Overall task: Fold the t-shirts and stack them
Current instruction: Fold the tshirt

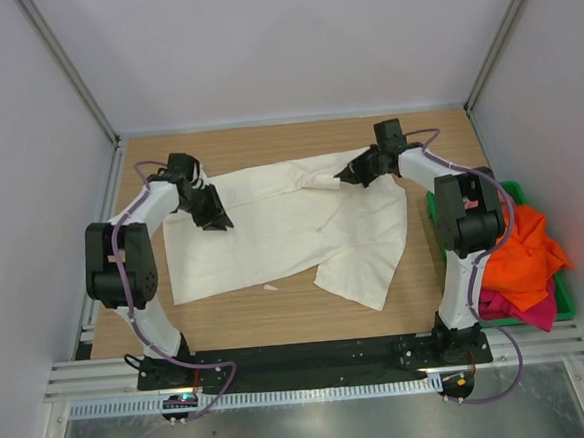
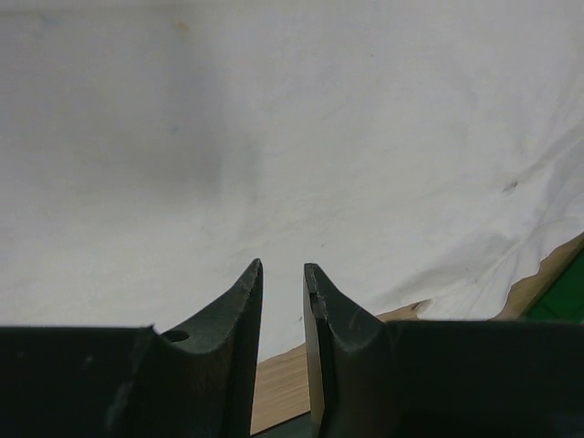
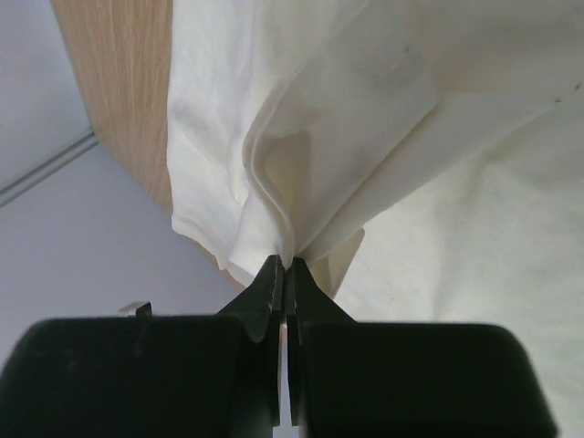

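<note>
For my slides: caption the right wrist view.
Right end effector shut on a bunched fold of the cream-white t-shirt at the edge of the wooden table.

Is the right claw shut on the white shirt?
Shut: the right claw has its tips together, pinching a bunched fold of the white shirt.

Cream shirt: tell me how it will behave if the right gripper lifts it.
The shirt will probably hang limp: it bunches into soft folds where the right gripper pinches it. It looks thin and light, so it is likely to drag and crumple rather than keep its shape.
</note>
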Action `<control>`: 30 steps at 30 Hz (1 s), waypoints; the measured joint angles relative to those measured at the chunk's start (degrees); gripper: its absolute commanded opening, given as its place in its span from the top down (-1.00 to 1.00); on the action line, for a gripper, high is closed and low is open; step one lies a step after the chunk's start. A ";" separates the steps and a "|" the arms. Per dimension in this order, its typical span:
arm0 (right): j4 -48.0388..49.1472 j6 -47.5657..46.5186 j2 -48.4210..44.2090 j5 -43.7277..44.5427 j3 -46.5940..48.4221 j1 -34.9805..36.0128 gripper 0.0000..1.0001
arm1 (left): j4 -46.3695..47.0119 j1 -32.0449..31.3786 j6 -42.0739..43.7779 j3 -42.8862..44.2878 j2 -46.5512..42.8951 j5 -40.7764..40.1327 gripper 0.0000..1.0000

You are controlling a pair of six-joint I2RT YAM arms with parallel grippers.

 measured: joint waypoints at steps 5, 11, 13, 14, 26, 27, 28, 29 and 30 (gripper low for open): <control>-3.04 4.59 -1.51 4.07 -0.04 0.55 0.98 | 0.61 0.52 -0.02 0.00 0.00 0.70 0.50; -4.87 6.21 -1.57 5.64 -0.22 0.81 0.73 | 0.68 1.49 -0.02 0.07 0.00 1.11 0.50; -5.03 6.16 -1.53 5.79 -0.22 1.01 0.60 | 0.66 2.16 -0.02 0.37 0.00 1.16 0.50; -5.14 5.90 -1.49 5.75 -0.22 1.07 0.60 | 0.59 2.36 -0.02 0.59 0.00 1.16 0.50; -8.46 -1.38 1.03 3.17 1.03 2.45 -0.01 | 0.87 3.21 -1.36 3.26 0.26 3.08 0.49; -8.57 -2.23 1.11 2.89 1.14 2.56 -0.01 | 0.96 3.21 -1.51 3.26 0.39 3.28 0.49; -8.76 -3.10 1.33 2.64 1.44 2.78 -0.01 | 1.01 3.21 -1.60 3.23 0.50 3.39 0.49; -8.90 -4.02 1.70 2.54 1.84 2.95 -0.01 | 1.01 3.21 -1.68 3.21 0.55 3.48 0.49; -8.96 -5.01 2.16 2.56 2.38 3.15 -0.01 | 1.16 3.21 -1.81 3.06 0.57 3.50 0.49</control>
